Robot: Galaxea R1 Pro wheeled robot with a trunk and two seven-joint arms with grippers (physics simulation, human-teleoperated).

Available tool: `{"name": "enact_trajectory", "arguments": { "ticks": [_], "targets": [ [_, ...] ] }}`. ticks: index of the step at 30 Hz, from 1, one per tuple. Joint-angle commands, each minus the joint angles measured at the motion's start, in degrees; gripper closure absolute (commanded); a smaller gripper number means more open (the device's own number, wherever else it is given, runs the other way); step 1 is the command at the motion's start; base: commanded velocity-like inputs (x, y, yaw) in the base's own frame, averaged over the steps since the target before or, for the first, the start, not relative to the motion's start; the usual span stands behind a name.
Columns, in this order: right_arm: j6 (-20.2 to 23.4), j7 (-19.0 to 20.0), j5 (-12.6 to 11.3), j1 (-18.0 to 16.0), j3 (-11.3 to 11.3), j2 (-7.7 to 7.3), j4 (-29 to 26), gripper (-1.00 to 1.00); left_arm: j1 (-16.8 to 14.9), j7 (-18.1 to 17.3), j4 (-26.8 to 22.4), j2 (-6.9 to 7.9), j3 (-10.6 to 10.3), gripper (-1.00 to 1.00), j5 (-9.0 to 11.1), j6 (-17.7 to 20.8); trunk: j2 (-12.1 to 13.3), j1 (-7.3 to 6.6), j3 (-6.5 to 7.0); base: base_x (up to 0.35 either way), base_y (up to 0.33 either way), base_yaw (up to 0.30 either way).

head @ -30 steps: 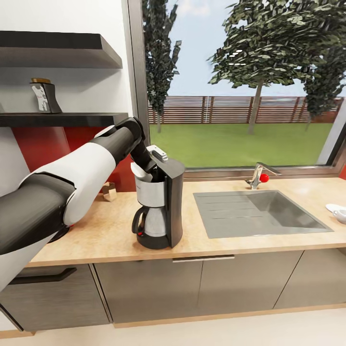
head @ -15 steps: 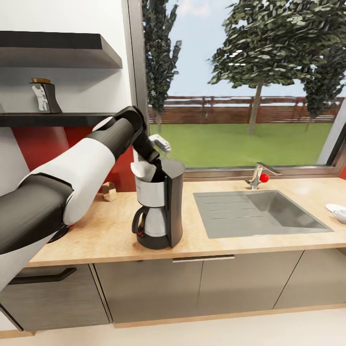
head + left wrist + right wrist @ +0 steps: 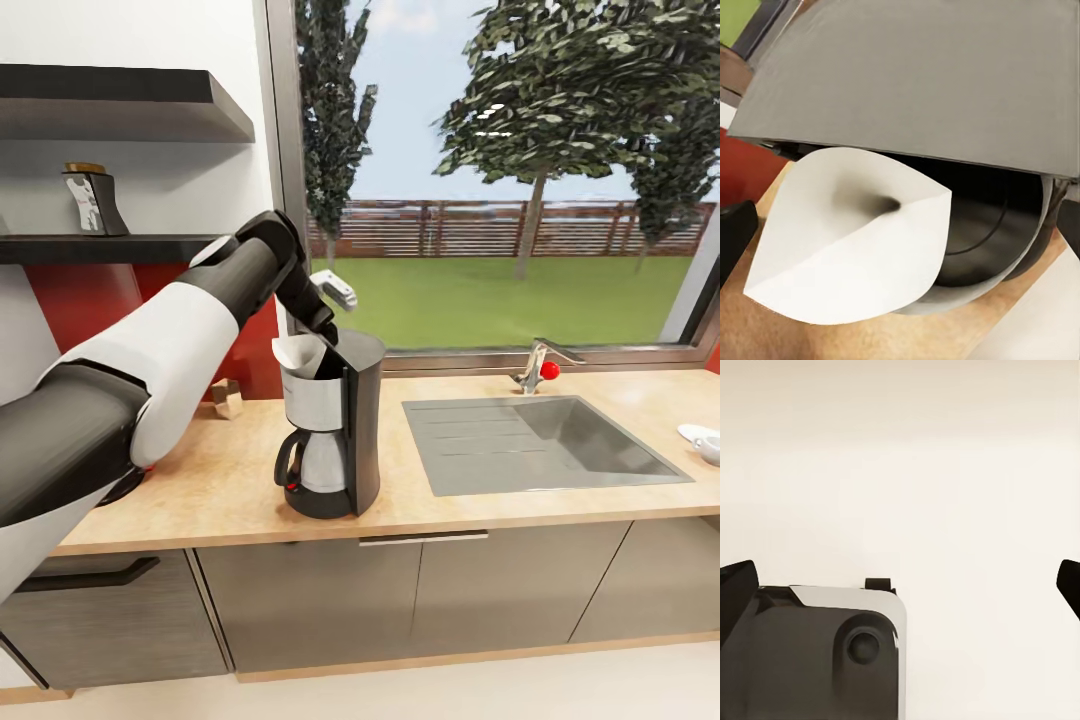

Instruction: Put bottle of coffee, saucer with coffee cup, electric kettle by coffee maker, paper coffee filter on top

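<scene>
- On the dark wall shelf at the left, the small bottle of coffee waited unmoved
- Over the last second the left arm's fingers had lifted off the white paper coffee filter, which now sat free in the top of the black-and-steel coffee maker on the wooden countertop: that step looked done
- Left fingers: spread wide, empty
- Right fingers: parted, holding nothing

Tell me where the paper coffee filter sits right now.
In the head view, the paper coffee filter rests atop the coffee maker, left of the sink, just below the left gripper.
</scene>
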Motion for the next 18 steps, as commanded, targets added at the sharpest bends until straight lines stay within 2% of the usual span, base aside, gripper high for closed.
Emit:
{"name": "enact_trajectory", "arguments": {
  "ticks": [1, 13, 18],
  "targets": [
    [-0.2, -0.1, 0.0, 0.0, 0.0, -0.01, 0.0, -1.0, -0.1, -0.5, -0.3, 0.01, 0.0, -1.0, -0.6, 0.3, -0.1, 0.04, -0.14, 0.0, 0.0, 0.0],
    [-0.2, -0.1, 0.0, 0.0, -0.2, -0.01, 0.0, -1.0, 0.0, -0.2, -5.1, 1.15, 0.3, -1.0, -0.6, 0.2, -0.1, 0.04, -0.14, 0.0, 0.0, 0.002],
    [-0.2, -0.1, -0.1, 0.0, -0.3, -0.01, -0.1, -1.0, 0.0, -0.1, -6.2, 1.36, 0.4, -1.0, -0.6, 0.4, -0.1, 0.04, -0.11, 0.0, 0.0, 0.139]
  ]
}}
